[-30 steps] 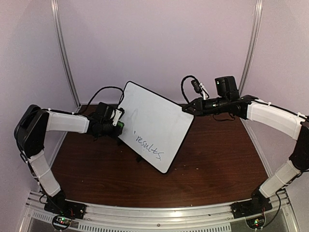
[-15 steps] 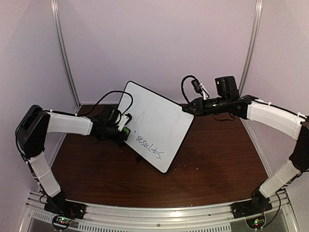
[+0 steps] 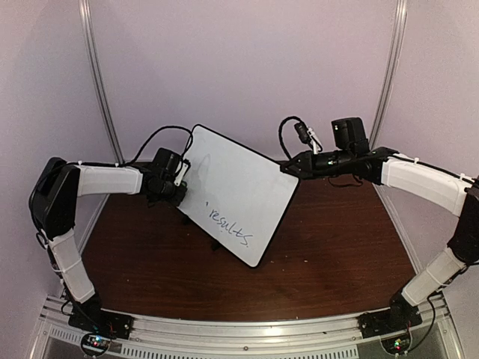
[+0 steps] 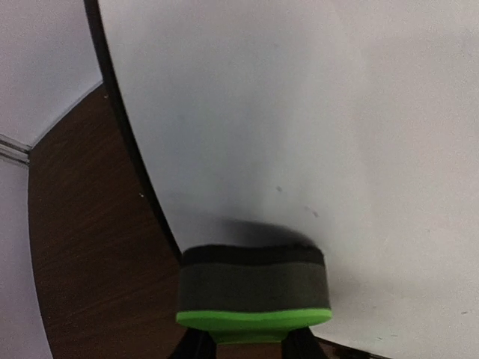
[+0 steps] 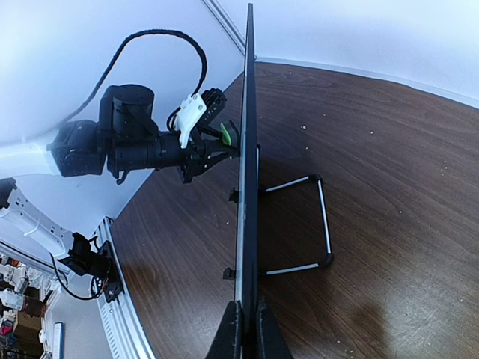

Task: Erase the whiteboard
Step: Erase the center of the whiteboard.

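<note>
The whiteboard [image 3: 247, 179] stands tilted on its edge on the table, with the dark word "results" [image 3: 230, 226] near its lower corner. My right gripper [image 3: 289, 169] is shut on the board's upper right corner; the right wrist view shows the board edge-on [image 5: 246, 149] between the gripper's [image 5: 248, 333] fingers. My left gripper [image 3: 182, 182] is shut on a green and grey eraser [image 4: 253, 288]. The eraser's dark felt face presses the white surface [image 4: 314, 112] just inside the board's left frame. In the right wrist view the eraser [image 5: 225, 134] meets the board's face.
A wire stand [image 5: 322, 217] folds out behind the board onto the dark wooden table [image 3: 337, 254]. Pale enclosure walls rise close behind and at both sides. A metal rail [image 3: 239, 329] carrying the arm bases runs along the near edge.
My left gripper pushed the eraser right onto the board, then drew back up and left to the board's left edge. The right gripper and the board stayed put.
</note>
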You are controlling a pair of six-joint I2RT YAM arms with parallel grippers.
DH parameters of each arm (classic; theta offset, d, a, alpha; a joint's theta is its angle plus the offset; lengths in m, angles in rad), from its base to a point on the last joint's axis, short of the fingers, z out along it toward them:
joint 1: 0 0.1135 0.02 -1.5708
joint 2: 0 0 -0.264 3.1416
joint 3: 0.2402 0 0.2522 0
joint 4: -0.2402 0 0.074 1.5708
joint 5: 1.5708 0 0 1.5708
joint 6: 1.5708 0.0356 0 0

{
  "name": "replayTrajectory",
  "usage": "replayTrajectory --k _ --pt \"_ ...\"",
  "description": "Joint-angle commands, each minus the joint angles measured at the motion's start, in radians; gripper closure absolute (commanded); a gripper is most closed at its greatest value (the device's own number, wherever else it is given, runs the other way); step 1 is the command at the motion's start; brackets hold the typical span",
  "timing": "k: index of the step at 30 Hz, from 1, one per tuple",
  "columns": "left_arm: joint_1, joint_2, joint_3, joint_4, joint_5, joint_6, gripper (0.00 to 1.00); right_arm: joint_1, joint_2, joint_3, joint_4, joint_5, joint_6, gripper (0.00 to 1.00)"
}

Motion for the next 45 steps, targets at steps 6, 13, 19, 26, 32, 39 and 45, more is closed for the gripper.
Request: replayTrajectory --k 6,13,19,26,32,39,45 --pt "-0.049 0.028 0.039 0.043 0.083 0.047 0.92 0.046 0.019 0.018 -0.027 -0.100 -0.053 1.00" --pt "-0.131 0.019 -0.004 0.047 0.129 0.019 0.92 0.048 0.026 0.021 -0.025 -0.102 -0.053 1.00" --pt "-0.185 -0.008 -0.014 0.068 0.165 -0.005 0.92 0.048 0.030 0.022 -0.025 -0.102 -0.053 1.00" --pt "-0.186 -0.042 -0.026 0.117 0.194 -0.022 0.92 0.050 0.034 0.021 -0.024 -0.102 -0.055 1.00" --pt "-0.191 -0.060 -0.020 0.139 0.281 -0.027 0.92 0.049 0.036 0.021 -0.022 -0.103 -0.055 1.00" --pt "-0.218 -0.057 -0.005 0.124 0.264 -0.030 0.92 0.049 0.040 0.022 -0.023 -0.105 -0.053 1.00" --pt "-0.215 -0.030 0.035 0.034 0.046 -0.016 0.92 0.050 0.038 0.021 -0.025 -0.101 -0.053 1.00"
